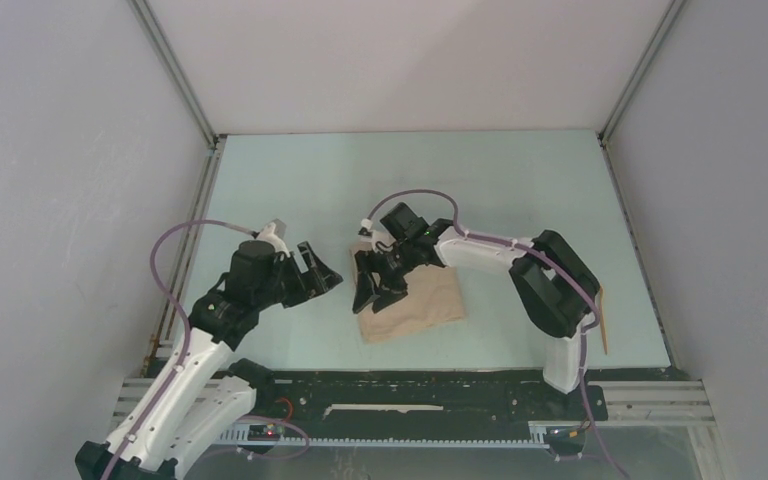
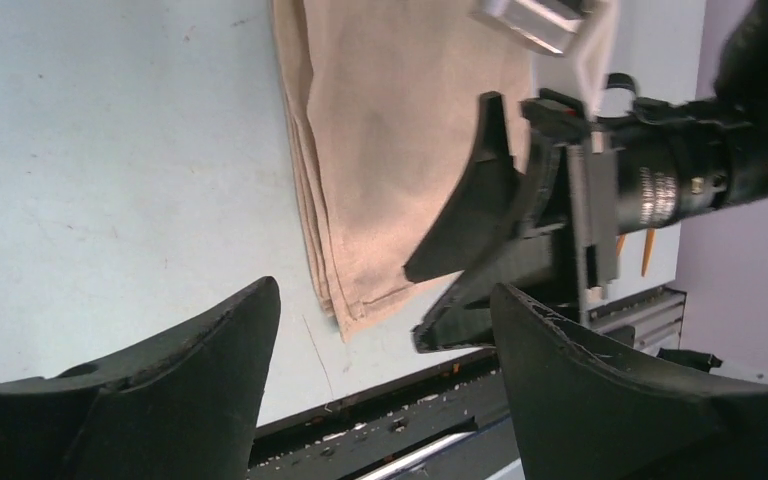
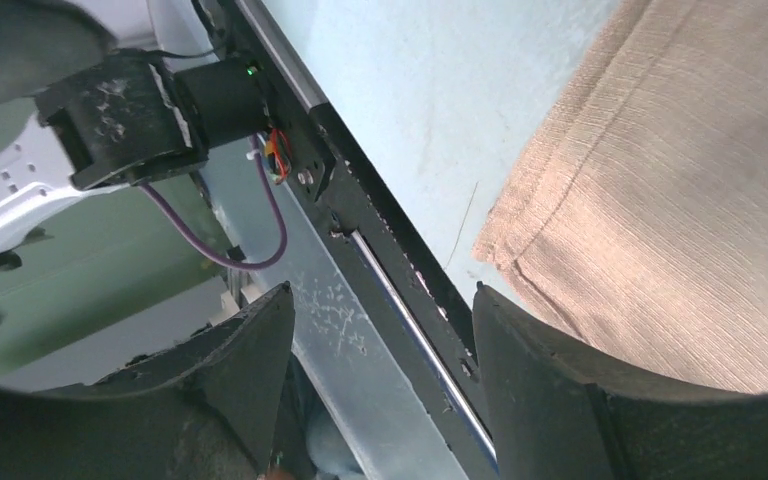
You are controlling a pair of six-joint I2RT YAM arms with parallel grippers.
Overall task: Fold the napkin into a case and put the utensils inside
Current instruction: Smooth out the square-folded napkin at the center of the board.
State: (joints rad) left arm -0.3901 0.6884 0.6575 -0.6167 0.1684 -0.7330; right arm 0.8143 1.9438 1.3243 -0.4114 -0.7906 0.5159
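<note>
Two grippers, both with jaws apart, nothing held.

- Napkin [image 1: 415, 300] lies mid-table [image 1: 480, 180] near the front rail, already folded to a flat rectangle. The left wrist view shows several layers stacked along its left edge.
- Right gripper [image 1: 378, 290] hangs over the napkin's near-left corner. In its own view the hemmed corner sits just off one finger, not pinched.
- Left gripper [image 1: 322, 275] hovers just left of the cloth, apart from it.
- Utensils [image 1: 604, 318] lie well apart, at the table's right edge beside the right arm's base.
- No slanted pocket edge visible, so I judge that folding is unfinished and the next fold starts at this corner.

Doing it well, as I read it:
- Drop the right fingers astride the corner and take the top layer only, since the stacked edges could come up together.
- Set the left gripper on the lower layers to pin them.
- Draw the fold slowly, so the stack does not slide towards the rail.
</note>
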